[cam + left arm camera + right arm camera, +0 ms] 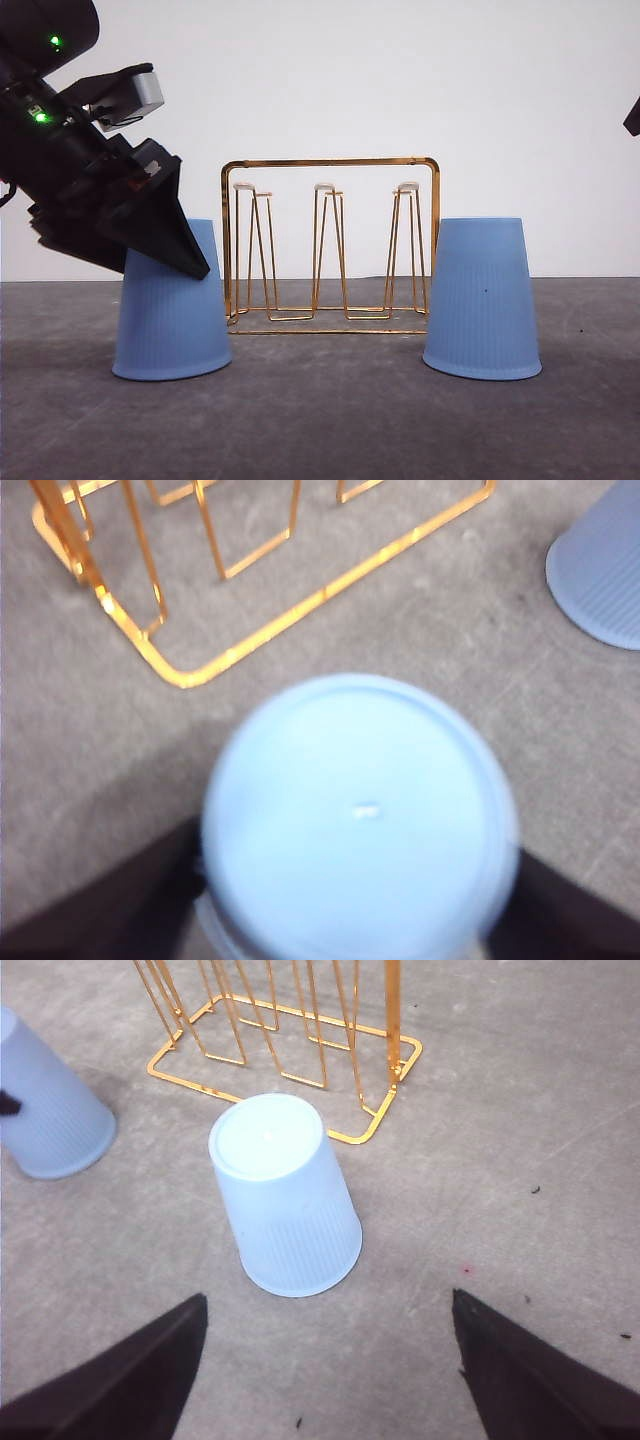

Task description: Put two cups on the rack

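Observation:
Two light blue ribbed cups stand upside down on the grey table, one on each side of the gold wire rack (330, 250). My left gripper (195, 265) reaches down over the left cup (170, 315). In the left wrist view its dark fingers (90, 910) stand on both sides of that cup's flat base (360, 815), closed on the cup. The right cup (483, 300) stands free. In the right wrist view my right gripper (325, 1360) is open, set back from this cup (290, 1200) and well above the table.
The rack's base frame (260, 630) lies close beside the left cup, and its corner (380, 1110) sits just behind the right cup. A white wall closes off the back. Bare grey table (330, 420) stretches in front of the cups.

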`<action>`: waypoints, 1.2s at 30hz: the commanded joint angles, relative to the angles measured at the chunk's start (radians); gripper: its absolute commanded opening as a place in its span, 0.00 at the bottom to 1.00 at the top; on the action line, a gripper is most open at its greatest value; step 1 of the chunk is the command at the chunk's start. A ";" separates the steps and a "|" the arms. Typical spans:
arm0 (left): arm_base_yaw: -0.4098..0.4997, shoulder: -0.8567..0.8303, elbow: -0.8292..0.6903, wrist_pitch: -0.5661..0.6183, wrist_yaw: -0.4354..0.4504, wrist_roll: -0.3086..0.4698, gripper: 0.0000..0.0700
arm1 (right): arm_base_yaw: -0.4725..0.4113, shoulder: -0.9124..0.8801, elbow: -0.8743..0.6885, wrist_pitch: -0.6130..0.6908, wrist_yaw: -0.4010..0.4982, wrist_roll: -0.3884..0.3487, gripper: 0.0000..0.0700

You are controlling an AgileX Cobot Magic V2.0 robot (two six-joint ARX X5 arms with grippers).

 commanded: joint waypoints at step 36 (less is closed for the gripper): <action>-0.011 -0.019 0.351 -0.013 -0.151 -0.155 0.39 | 0.003 0.003 0.014 0.021 0.003 -0.008 0.70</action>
